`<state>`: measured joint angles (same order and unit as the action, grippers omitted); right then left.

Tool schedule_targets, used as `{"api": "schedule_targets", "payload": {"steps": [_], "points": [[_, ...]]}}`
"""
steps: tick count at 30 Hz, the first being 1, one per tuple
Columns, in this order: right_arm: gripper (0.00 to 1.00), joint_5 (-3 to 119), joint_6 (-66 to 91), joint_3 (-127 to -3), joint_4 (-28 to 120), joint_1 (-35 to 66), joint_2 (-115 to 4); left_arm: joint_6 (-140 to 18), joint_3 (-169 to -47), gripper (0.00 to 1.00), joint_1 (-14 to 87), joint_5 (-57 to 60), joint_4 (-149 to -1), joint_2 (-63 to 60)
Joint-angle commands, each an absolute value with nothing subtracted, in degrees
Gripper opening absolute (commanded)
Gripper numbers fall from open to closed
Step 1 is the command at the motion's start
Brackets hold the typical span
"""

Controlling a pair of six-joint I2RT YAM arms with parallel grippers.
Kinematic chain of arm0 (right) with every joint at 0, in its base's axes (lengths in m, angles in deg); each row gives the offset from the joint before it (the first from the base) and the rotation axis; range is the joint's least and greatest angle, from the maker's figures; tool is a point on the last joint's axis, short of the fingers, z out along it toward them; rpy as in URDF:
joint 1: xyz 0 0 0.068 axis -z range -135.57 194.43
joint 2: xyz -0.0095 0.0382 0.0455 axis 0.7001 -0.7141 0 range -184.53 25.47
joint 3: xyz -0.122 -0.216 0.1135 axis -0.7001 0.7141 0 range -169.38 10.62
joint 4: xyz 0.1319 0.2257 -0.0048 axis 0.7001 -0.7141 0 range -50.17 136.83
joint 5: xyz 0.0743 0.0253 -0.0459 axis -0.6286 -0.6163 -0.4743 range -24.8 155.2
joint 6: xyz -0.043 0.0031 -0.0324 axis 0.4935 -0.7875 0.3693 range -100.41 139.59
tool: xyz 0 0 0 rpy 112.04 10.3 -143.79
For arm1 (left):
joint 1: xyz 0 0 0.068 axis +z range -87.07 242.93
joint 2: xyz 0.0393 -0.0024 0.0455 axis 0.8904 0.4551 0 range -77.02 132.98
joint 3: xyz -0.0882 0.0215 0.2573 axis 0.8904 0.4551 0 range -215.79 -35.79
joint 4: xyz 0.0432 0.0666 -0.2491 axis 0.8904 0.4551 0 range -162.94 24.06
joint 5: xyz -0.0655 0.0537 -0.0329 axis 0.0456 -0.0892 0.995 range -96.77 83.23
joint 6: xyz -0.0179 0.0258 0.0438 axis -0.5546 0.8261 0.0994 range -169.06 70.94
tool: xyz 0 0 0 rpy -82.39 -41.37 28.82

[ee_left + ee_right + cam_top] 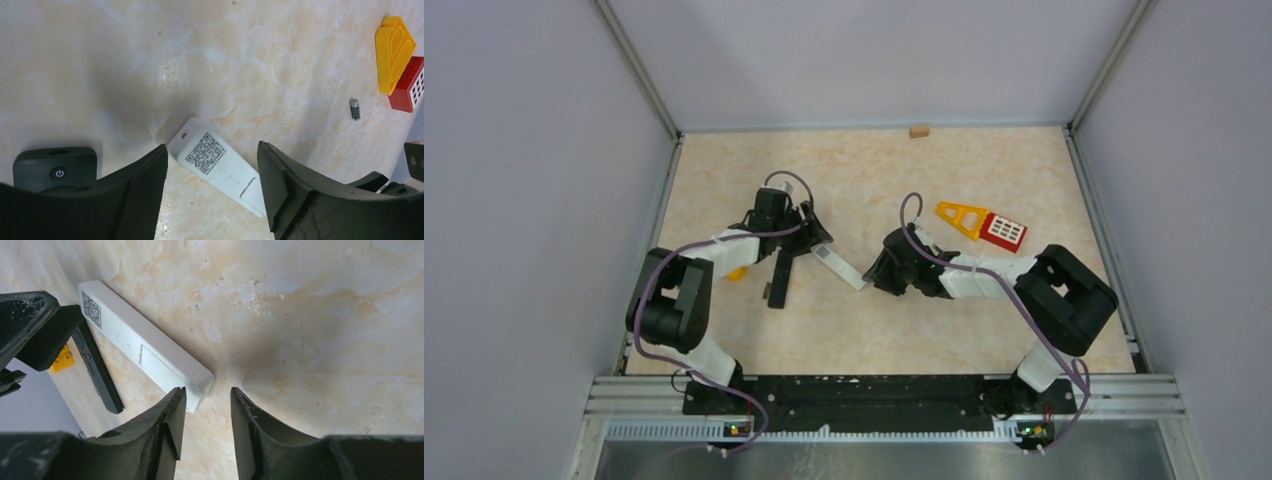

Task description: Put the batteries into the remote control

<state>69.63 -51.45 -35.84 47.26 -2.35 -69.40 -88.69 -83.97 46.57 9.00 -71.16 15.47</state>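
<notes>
A white remote control (215, 165) lies back up on the table, with a QR label and its battery cover shut. My left gripper (212, 150) hangs open over its labelled end, fingers to either side and not touching. My right gripper (207, 392) is open at the remote's other end (195, 382), whose corner lies just past the left fingertip (177, 400). Nothing is held between its jaws. One small dark battery (354, 108) lies alone on the table near the toy. A black remote (55, 167) lies left of the white one (839, 265).
A yellow toy piece (959, 217) and a red keypad block (1004, 231) lie at the right. A small yellow brick (62, 359) sits beside the black remote (781, 275). A wooden block (918, 130) rests at the back wall. Grey walls enclose the table.
</notes>
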Motion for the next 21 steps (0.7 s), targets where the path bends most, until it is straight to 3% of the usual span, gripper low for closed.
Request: {"api": "schedule_targets", "payload": {"steps": [1,7,14,21], "points": [[0.37,69.18,-51.56,-37.36,47.03,-1.65,-69.26,-85.93,-86.76,0.68,46.86,10.15,-71.53,17.18],[0.32,68.93,-52.46,-37.92,45.08,-1.54,-69.71,-85.19,-85.86,0.67,46.88,9.94,-71.98,18.26],[0.25,65.85,-55.0,-37.81,48.27,-1.51,-69.7,-84.86,-84.8,0.56,46.84,10.61,-71.68,18.7],[0.21,64.28,-57.0,-37.98,50.8,-1.37,-71.03,-84.87,-83.5,0.5,46.85,11.11,-71.87,18.38]]}}
